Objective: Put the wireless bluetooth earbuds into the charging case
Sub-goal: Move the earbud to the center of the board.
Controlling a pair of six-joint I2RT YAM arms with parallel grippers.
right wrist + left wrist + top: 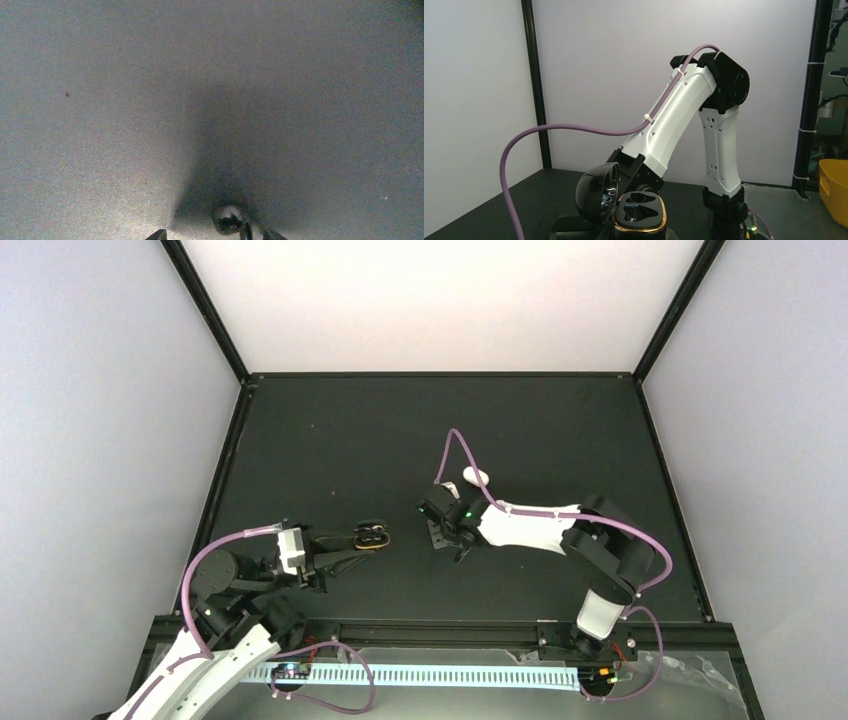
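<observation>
The charging case (640,212) is a glossy black hinged shell with a gold rim, not white. Its domed lid (596,192) stands open and both sockets look empty. My left gripper (350,543) is shut on the case's base and holds it at the left of the mat (372,536). My right gripper (452,532) points down at the mat. In the right wrist view its fingertips (159,235) stand apart, and one dark shiny earbud (229,219) lies on the mat between them, close to the right-hand tip. The other earbud is not in view.
A small white oval shape (476,477) shows just behind my right wrist; I cannot tell whether it lies on the mat or belongs to the arm. The right arm (684,115) stands beyond the case. A yellow bin (834,190) sits outside the frame.
</observation>
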